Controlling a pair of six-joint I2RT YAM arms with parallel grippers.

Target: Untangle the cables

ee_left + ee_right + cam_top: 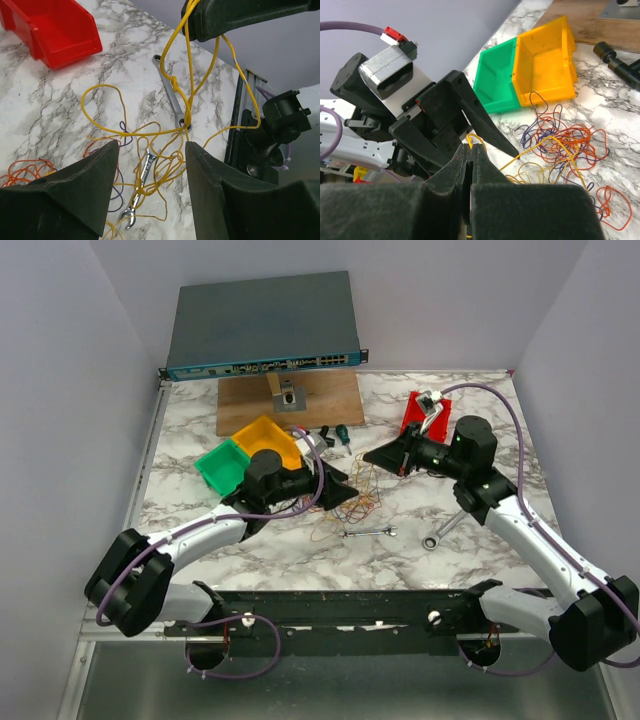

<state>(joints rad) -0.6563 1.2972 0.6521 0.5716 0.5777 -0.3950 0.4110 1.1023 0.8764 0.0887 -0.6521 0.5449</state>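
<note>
The cables lie as a loose tangle of orange, yellow and dark purple wires on the marble table between my two grippers. They also show in the right wrist view. My right gripper is shut on a yellow cable and holds it above the table. In the left wrist view this yellow strand hangs down, knotted, from the right gripper to the tangle. My left gripper is open, high over the yellow loops, with strands between its fingers but not gripped. It also shows in the top view.
A small wrench lies under the yellow loops, a longer wrench beyond it. A red bin is at the back right, green and yellow bins at the left. Screwdrivers, a wooden board and a network switch stand behind.
</note>
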